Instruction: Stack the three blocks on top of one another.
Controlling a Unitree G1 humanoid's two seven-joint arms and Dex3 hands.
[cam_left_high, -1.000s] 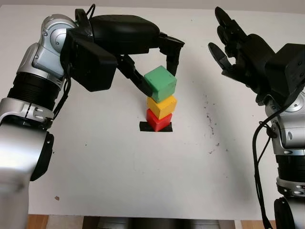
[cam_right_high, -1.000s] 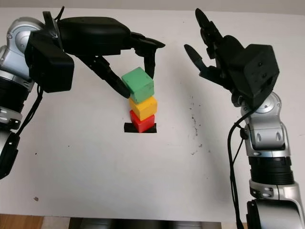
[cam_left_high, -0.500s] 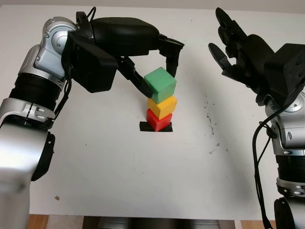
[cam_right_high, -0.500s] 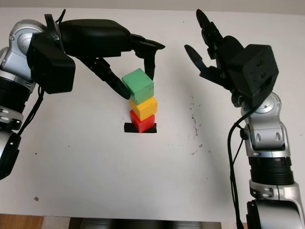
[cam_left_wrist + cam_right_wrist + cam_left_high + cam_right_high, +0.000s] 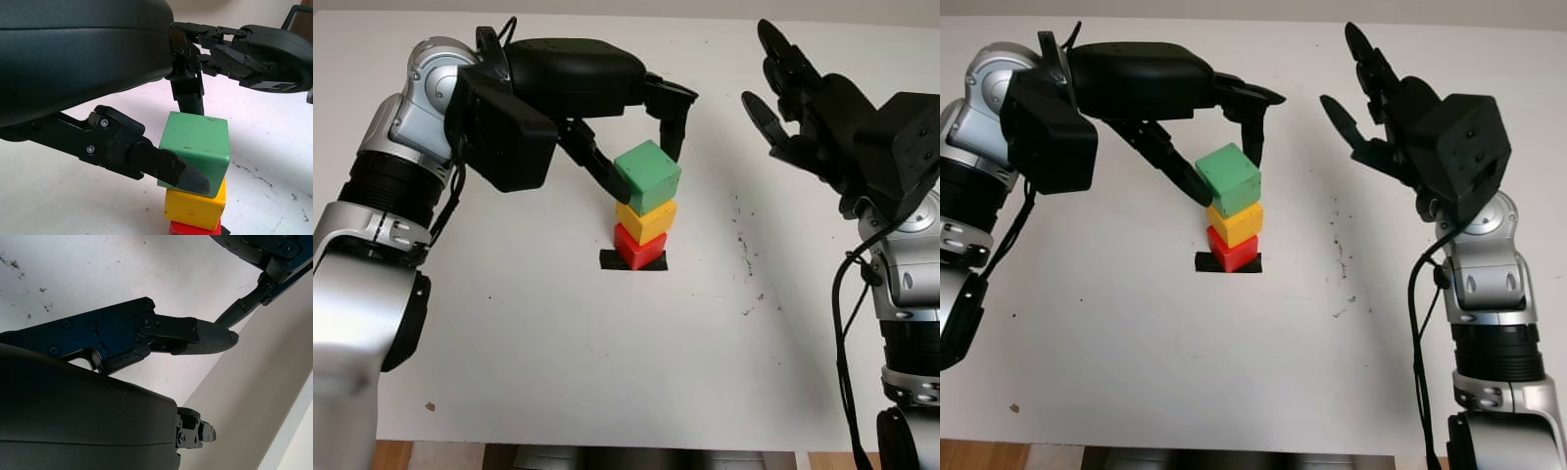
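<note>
Three blocks stand in a stack mid-table: a red block at the bottom, a yellow block on it, and a green block on top, turned a little askew. My left hand reaches in from the left and is shut on the green block. One finger pad presses its near lower corner and another finger stands against its far side. My right hand is open, raised above the table to the right of the stack and well apart from it.
A black tape mark lies under the red block on the white table. Small dark specks dot the surface right of the stack. The table's front edge runs along the bottom.
My left hand and the green block have shifted slightly to the right over the yellow block. The right hand has barely moved.
</note>
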